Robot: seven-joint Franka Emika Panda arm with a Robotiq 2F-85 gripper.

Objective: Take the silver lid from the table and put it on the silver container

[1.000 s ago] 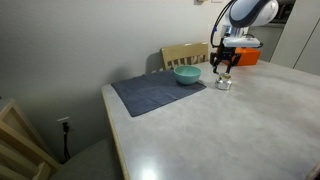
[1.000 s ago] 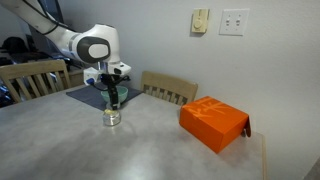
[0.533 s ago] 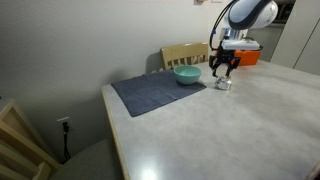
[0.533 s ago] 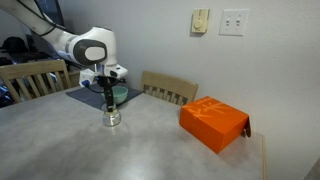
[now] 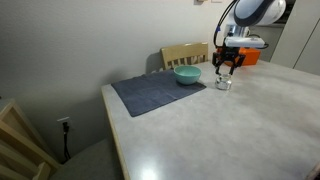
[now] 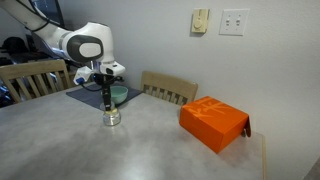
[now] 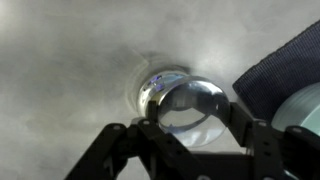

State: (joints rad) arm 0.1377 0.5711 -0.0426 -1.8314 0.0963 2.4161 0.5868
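Observation:
The silver container (image 5: pixel 223 85) stands on the grey table beside the blue mat; it also shows in an exterior view (image 6: pixel 111 119). My gripper (image 5: pixel 225 68) hangs just above it, as the exterior view (image 6: pixel 107 98) also shows. In the wrist view my gripper (image 7: pixel 192 128) is shut on the silver lid (image 7: pixel 192 108), held between both fingers. The lid covers most of the container, and only the container's rim (image 7: pixel 150 90) shows past the lid's left edge. I cannot tell whether lid and container touch.
A teal bowl (image 5: pixel 187 75) sits on the dark blue mat (image 5: pixel 150 95) next to the container, and shows in an exterior view (image 6: pixel 119 93). An orange box (image 6: pixel 213 122) lies on the table. Wooden chairs (image 6: pixel 170 88) stand at the table's edges.
My gripper, still holding the lid, has shifted slightly sideways above the container. The container, bowl and box have not moved.

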